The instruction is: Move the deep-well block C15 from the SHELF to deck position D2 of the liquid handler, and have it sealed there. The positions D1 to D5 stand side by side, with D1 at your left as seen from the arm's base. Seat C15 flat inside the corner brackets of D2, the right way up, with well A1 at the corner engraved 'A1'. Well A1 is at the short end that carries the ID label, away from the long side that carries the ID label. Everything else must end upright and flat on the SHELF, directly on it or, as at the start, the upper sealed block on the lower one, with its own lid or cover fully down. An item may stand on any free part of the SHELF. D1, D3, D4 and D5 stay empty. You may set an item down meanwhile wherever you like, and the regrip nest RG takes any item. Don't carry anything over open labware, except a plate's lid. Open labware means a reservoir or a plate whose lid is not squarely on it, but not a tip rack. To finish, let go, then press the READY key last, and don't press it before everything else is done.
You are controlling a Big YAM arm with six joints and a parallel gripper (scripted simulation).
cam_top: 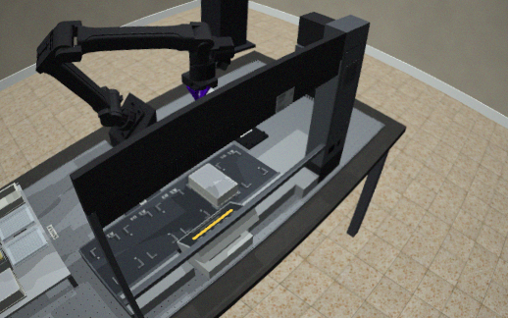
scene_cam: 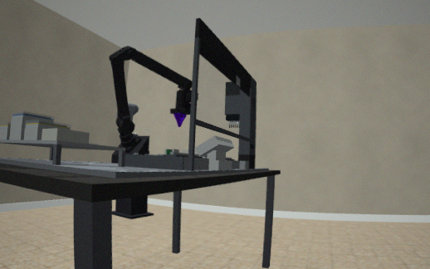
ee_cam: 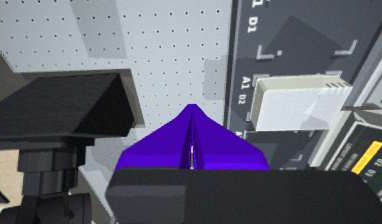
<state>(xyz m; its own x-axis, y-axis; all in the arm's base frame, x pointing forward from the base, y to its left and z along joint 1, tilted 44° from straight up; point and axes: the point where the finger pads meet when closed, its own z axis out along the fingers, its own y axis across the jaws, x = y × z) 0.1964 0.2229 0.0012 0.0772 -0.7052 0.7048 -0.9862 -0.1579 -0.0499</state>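
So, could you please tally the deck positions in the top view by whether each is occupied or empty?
Occupied: 1 (D2, holding the block)
Empty: 4 (D1, D3, D4, D5)
Total: 5
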